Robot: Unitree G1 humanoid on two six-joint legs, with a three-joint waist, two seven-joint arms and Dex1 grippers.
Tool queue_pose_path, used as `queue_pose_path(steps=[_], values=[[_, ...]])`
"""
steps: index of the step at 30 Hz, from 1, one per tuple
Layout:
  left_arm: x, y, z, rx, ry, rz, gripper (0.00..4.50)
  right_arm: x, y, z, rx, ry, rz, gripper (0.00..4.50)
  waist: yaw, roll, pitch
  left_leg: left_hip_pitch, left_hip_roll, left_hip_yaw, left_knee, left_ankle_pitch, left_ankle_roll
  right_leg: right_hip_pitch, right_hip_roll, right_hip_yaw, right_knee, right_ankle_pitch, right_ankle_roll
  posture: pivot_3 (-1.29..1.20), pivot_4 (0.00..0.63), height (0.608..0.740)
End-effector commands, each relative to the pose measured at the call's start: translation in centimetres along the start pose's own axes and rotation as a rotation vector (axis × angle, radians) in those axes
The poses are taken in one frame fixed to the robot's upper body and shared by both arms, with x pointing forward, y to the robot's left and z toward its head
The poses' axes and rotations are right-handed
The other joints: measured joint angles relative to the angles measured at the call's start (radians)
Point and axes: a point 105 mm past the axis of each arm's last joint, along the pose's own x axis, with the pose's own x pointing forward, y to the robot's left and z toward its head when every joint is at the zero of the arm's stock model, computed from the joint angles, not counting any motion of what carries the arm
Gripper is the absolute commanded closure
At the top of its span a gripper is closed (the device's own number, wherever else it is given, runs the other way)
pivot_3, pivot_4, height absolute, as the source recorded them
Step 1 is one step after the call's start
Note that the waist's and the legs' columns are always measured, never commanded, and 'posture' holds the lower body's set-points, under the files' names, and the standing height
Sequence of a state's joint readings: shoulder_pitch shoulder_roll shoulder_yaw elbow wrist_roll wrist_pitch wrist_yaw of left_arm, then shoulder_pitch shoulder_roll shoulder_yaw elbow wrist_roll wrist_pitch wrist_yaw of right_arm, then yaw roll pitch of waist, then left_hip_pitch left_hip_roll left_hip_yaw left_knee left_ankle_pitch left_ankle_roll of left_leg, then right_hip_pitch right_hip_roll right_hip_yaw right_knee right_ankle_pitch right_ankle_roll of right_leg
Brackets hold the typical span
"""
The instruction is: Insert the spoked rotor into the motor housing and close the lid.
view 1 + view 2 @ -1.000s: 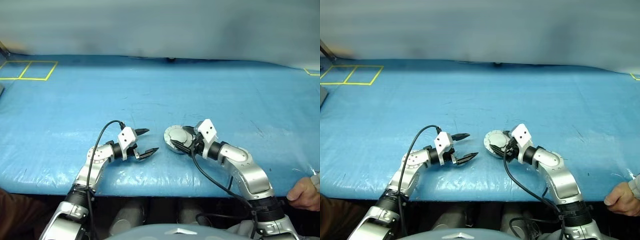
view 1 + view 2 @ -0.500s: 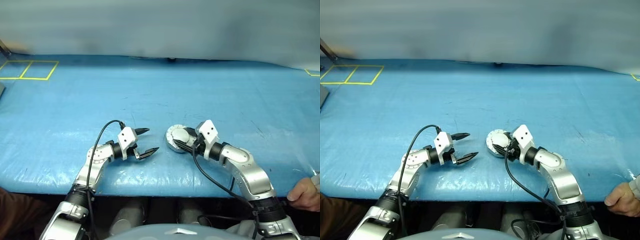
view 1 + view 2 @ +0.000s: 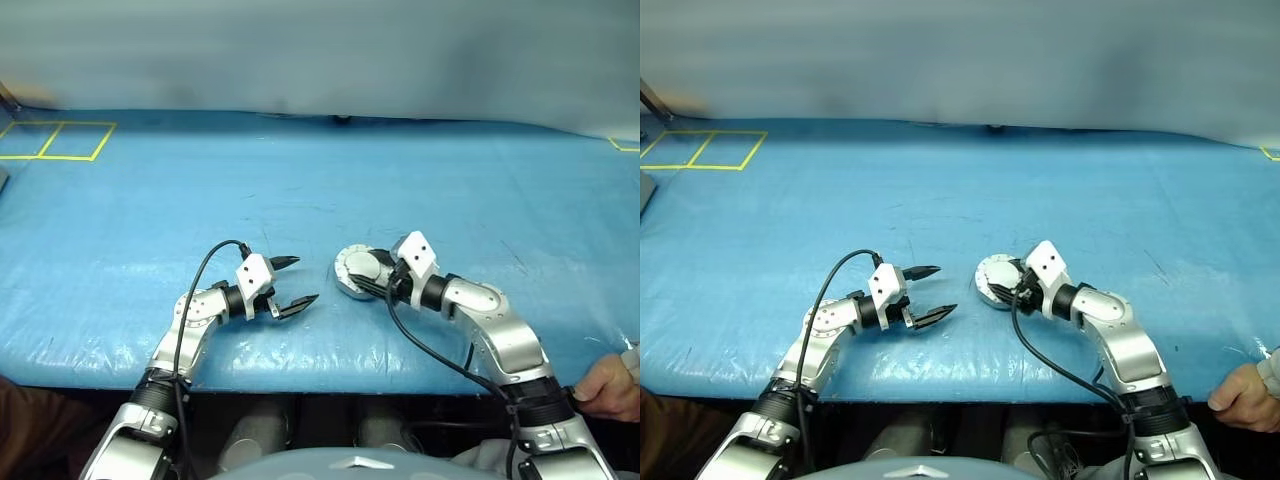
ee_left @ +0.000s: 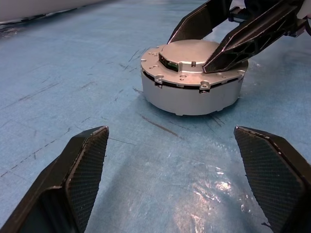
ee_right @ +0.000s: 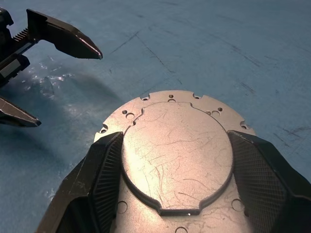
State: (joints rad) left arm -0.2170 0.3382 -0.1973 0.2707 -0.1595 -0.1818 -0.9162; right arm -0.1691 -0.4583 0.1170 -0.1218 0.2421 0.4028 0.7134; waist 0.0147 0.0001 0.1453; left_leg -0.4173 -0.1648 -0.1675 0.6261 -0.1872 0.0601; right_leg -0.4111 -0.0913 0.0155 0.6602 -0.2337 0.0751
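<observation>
Robot test lab or workshop bench, not a home. Wide tabletop (image 3: pixel 420 170) wrapped in a scuffed, scratched blue plastic sheet, creased along its near edge. Yellow tape squares (image 3: pixel 55 140) marked at the far left corner, another bit of yellow tape (image 3: pixel 625 146) at the far right corner. Plain pale wall (image 3: pixel 320 50) behind the far edge. Machined metal motor housing (image 4: pixel 192 77) near the middle of the near edge. A person's hand (image 3: pixel 608 388) rests at the near right corner.
</observation>
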Motion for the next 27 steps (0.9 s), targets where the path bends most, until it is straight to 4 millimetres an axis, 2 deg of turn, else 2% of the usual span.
queue_pose_path(steps=[1,6,19,27], values=[[-0.2,0.4,0.8,0.032,-0.024,0.014,0.1,0.1,0.1,0.9,-0.017,-0.029,0.002,1.49,0.0,0.0,0.0,0.0,0.0,0.0,0.0,0.0,0.0,0.0,0.0,0.0,0.0,0.0,0.0,0.0,0.15,0.74],[-0.1,0.4,0.9,0.034,-0.025,0.014,0.1,0.1,-0.1,-0.2,-0.055,0.03,-0.005,1.49,-0.001,0.0,0.0,0.0,0.0,0.0,0.0,0.0,0.0,0.0,0.0,0.0,0.0,0.0,0.0,0.0,0.15,0.74],[0.0,0.3,0.9,0.033,-0.025,0.008,0.1,-0.4,-1.0,0.5,-0.073,0.024,-0.004,1.49,0.001,0.0,0.0,0.0,0.0,0.0,0.0,0.0,0.0,0.0,0.0,0.0,0.0,0.0,0.0,0.0,0.15,0.74],[0.0,0.3,0.8,0.032,-0.023,0.009,0.1,-0.3,-1.3,0.2,-0.079,0.041,0.0,1.49,0.001,0.0,0.0,0.0,0.0,0.0,0.0,0.0,0.0,0.001,0.0,0.0,0.0,0.0,0.0,0.0,0.15,0.74]])
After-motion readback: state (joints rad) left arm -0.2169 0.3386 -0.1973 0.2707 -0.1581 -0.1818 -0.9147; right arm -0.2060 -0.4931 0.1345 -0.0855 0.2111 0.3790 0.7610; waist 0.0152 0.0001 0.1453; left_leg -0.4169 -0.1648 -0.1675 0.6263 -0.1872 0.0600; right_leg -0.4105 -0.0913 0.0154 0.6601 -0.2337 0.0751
